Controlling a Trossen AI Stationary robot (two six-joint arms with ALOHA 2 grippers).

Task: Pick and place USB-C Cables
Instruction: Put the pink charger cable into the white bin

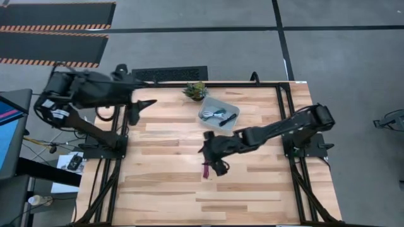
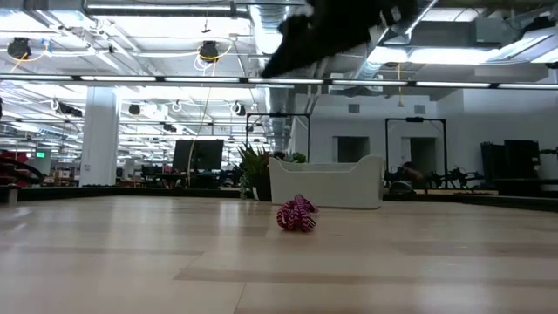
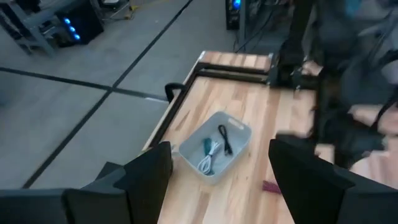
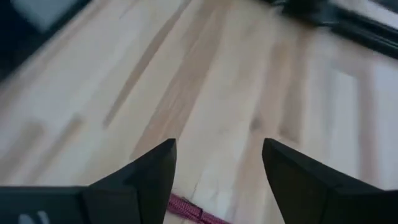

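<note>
Maroon cable (image 2: 296, 214) partly hidden beneath right tool (image 1: 211, 165), fingers spread, not yet grasped

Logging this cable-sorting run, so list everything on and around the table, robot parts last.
maroon cable: one, maroon-red, loose on the table's middle, under the right pincer.
bin: one, pale grey, at the table's far edge, beside the plant.
cables in the bin: three, teal, white and black, lying together.
potted plant: one, green, far edge, left of the bin.
table: one, light wood with a black frame.
left pincer: one, dark, open, over the far left part of the table, holding nothing.
right pincer: one, dark, open, above the maroon cable, holding nothing.
</note>
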